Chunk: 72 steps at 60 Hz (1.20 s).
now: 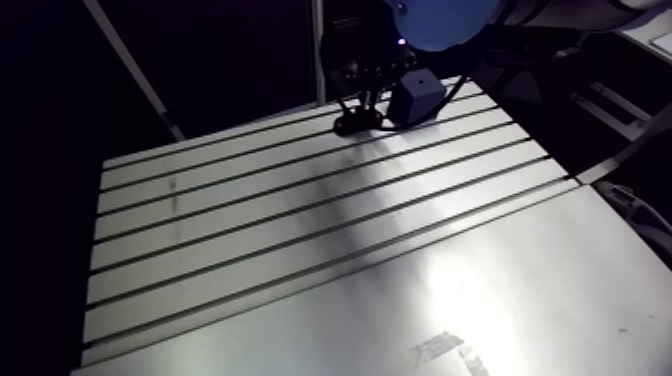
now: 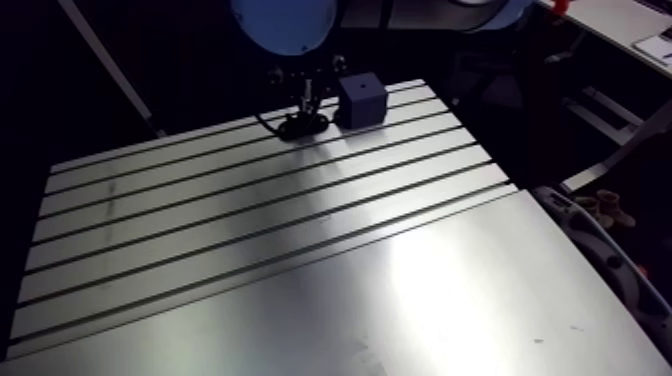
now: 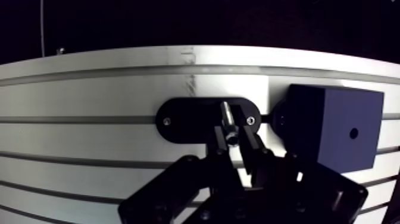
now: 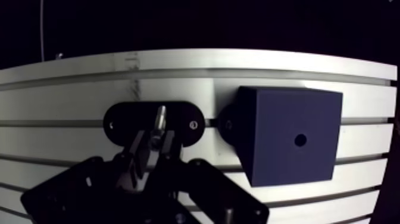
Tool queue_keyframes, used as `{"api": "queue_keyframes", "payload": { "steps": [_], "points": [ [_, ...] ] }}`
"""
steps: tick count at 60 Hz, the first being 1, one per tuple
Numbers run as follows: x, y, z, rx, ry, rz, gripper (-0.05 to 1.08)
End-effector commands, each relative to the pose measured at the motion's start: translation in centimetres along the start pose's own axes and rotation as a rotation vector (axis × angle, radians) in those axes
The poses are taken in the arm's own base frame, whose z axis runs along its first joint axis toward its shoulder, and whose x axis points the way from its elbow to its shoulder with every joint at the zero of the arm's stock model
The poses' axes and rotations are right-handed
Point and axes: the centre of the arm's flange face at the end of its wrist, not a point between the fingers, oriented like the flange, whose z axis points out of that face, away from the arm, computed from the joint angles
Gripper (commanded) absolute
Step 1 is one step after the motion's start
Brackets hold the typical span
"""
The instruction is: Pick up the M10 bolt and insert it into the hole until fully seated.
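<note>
The M10 bolt (image 3: 228,122) stands in the middle of a black oval holder (image 3: 178,119), shank rising toward the camera. It is bright steel, so I judge it stiff, dense for its size and smooth enough to slip or swing. The best hold is across the plain upper shank, square to its axis, so it keeps straight for insertion. The gripper (image 3: 233,146) sits over the holder with its fingers nearly together, one on each side of the bolt. They appear closed on it, though the dim wrist view leaves contact slightly uncertain. A dark blue block (image 3: 333,128) sits just beside one end of the holder, with the hole (image 3: 353,133) in its face. Both rest on the slotted table (image 1: 300,250). Right beside the holder, faint print (image 1: 437,350) marks the table, too blurred to read, and no brand shows.
</note>
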Motion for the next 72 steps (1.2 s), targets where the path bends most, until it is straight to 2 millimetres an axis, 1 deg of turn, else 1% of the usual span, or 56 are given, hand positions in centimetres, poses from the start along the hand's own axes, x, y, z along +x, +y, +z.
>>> {"api": "queue_keyframes", "payload": {
  "steps": [1,7,8,13,14,15,17,20,22,24,31,32,33,34,36,39,40,43,45,46,49,52,56,57,58,59,60,61,62,63,68,70,72],
  "points": [
    [0.6,-0.3,-1.1,-0.006,0.021,-0.004,0.91],
    [0.9,-0.3,-1.9,-0.008,0.038,0.0,0.93],
    [1.1,-0.3,-2.5,-0.006,0.051,0.0,0.94],
    [1.6,-0.3,-3.4,-0.002,0.071,0.0,0.97],
    [1.8,-0.3,-3.8,-0.003,0.08,-0.001,1.0],
    [1.8,-0.3,-3.8,-0.003,0.08,-0.001,1.0],
    [2.4,-0.2,-5.0,-0.012,0.096,0.001,1.04],
    [2.6,-0.1,-5.4,-0.014,0.099,0.005,1.07],
    [3.2,0.1,-6.0,-0.009,0.08,0.021,1.08],
    [3.2,0.1,-6.0,-0.009,0.08,0.021,1.08],
    [4.3,0.9,-7.7,0.013,0.0,0.046,1.08],
    [4.3,0.9,-7.7,0.013,0.0,0.046,1.08],
    [4.6,1.1,-8.2,0.015,-0.013,0.049,1.08],
    [4.6,1.1,-8.2,0.015,-0.013,0.049,1.08],
    [5.2,1.3,-9.3,0.02,-0.047,0.057,1.08],
    [5.5,1.4,-9.7,0.022,-0.073,0.068,1.08],
    [5.9,1.6,-10.4,0.021,-0.101,0.084,1.08],
    [6.1,1.8,-10.8,0.014,-0.129,0.096,1.08],
    [6.5,2.1,-11.9,0.002,-0.164,0.102,1.08],
    [6.5,2.1,-11.9,0.002,-0.164,0.102,1.08],
    [7.0,2.5,-12.7,-0.018,-0.168,0.103,1.08],
    [7.3,2.7,-13.0,-0.026,-0.166,0.104,1.08],
    [7.6,3.3,-12.3,-0.04,-0.197,0.116,1.08],
    [7.7,3.7,-12.1,-0.049,-0.217,0.125,1.08],
    [7.7,3.7,-12.1,-0.049,-0.217,0.125,1.08],
    [7.6,4.2,-11.8,-0.058,-0.241,0.136,1.08],
    [7.6,4.2,-11.8,-0.058,-0.241,0.136,1.08],
    [7.5,4.9,-11.6,-0.063,-0.257,0.149,1.08],
    [7.5,4.9,-11.6,-0.063,-0.257,0.149,1.08],
    [7.5,5.4,-11.4,-0.063,-0.269,0.161,1.08],
    [7.6,6.1,-11.1,-0.057,-0.291,0.179,1.08],
    [7.6,6.1,-11.1,-0.057,-0.291,0.179,1.08],
    [7.5,6.6,-11.1,-0.051,-0.313,0.193,1.08]
  ]
}}
